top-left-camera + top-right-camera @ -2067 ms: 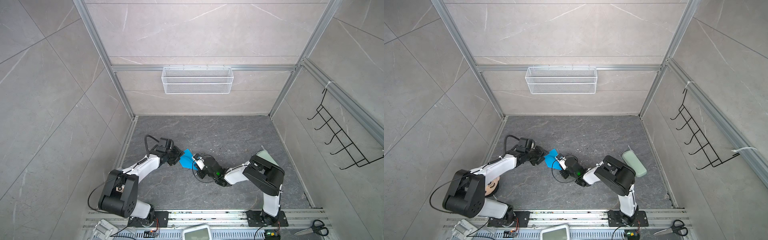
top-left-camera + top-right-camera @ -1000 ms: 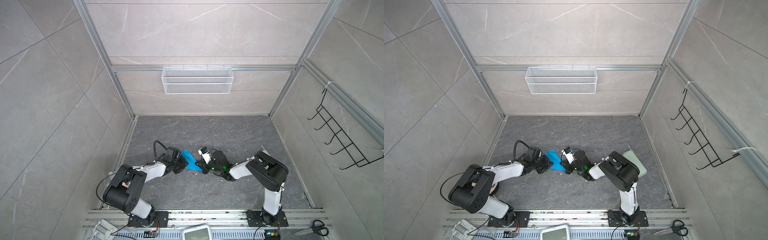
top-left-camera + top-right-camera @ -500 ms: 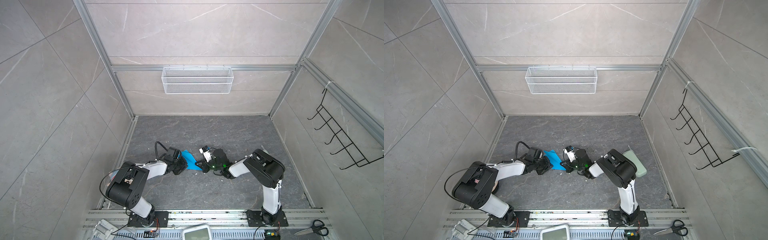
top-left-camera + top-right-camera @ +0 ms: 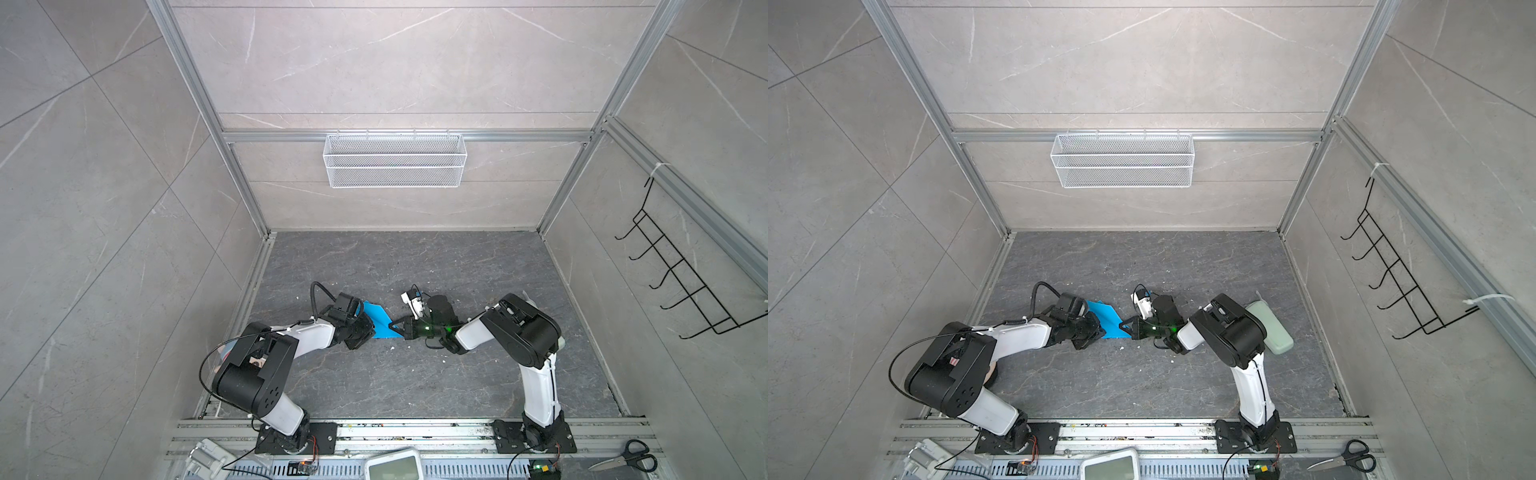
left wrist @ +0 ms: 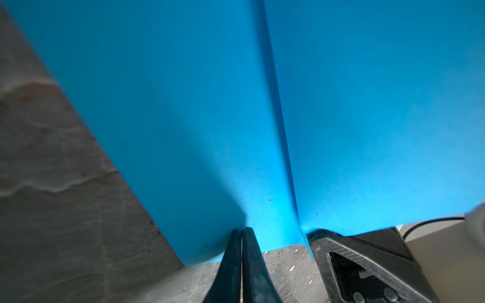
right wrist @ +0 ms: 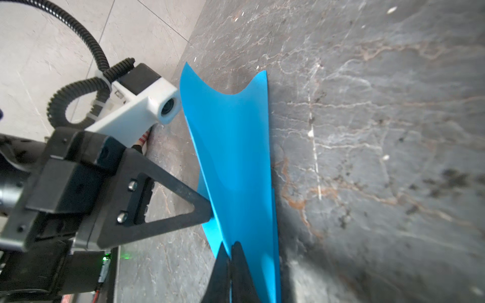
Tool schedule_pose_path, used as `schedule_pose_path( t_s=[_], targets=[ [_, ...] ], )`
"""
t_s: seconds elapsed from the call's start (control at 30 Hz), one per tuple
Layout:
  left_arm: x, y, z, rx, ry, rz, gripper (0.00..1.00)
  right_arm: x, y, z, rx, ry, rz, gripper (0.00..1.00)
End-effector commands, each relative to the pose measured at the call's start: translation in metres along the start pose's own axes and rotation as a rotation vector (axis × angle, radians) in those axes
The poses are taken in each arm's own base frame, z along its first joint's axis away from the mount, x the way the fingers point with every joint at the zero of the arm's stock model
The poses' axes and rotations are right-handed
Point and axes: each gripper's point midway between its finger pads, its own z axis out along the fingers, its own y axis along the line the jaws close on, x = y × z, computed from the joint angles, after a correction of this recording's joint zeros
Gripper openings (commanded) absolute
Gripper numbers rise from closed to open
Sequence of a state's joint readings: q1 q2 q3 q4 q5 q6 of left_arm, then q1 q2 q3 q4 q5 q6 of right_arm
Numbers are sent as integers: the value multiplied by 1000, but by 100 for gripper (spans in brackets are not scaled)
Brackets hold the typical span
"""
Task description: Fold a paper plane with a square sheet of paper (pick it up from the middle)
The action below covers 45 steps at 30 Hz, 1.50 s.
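L gripper (image 4: 371, 329): jaws pressed together, at the near edge of the blue paper (image 4: 380, 321).
R gripper (image 4: 395, 325): jaws together too, clamped on the edge of the paper's folded-over flap.
Paper: folded, w/ a long centre crease clear in L wrist view; spans the gap btwn both grippers, low over the tabletop (image 4: 415, 374), left of centre, front half.
Paper shape: wide end flares into two corners in R wrist view; one long edge lies close to the table.
Surface: dark grey marbled top, scattered white specks.
Room: pale tiled walls, aluminium frame; white wire basket (image 4: 395, 160) on back wall; black hook rack (image 4: 681, 282) on R wall.
Front edge: scissors (image 4: 627, 455) at R corner.
Misc: pale green item (image 4: 1268, 328) behind R arm.
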<state>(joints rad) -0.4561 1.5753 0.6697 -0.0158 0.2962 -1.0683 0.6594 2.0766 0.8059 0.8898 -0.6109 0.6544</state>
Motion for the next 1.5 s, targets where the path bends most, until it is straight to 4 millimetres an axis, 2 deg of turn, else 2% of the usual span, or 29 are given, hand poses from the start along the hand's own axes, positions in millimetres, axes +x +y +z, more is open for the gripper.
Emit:
schedule_pose_path(
  t_s=[0.0,0.2,0.43,0.5,0.63,0.77,1.1,1.27,1.47],
  targets=[
    [2,-2,-1,-19,20,34,10,-4,2,5,-42,9,53,2],
    [0,-10,-7,-5,15,83,13,0,5,3,-45,30,63,2],
    [-6,-22,-5,23,3,98,15,4,-2,-1,21,66,-38,6],
    [-7,-20,-2,8,7,86,14,2,-1,-4,29,60,-92,11],
    [-6,-6,2,-55,18,52,11,-5,3,-14,72,32,-231,30],
    [-3,2,5,-87,32,37,9,-11,9,-22,104,11,-373,37],
    [-1,5,7,-97,45,30,8,-2,18,-15,204,11,-730,36],
    [0,4,8,-92,50,31,8,-4,17,-18,235,-44,-795,39],
    [0,2,8,-86,55,36,8,10,20,-10,252,13,-899,39]
  ],
)
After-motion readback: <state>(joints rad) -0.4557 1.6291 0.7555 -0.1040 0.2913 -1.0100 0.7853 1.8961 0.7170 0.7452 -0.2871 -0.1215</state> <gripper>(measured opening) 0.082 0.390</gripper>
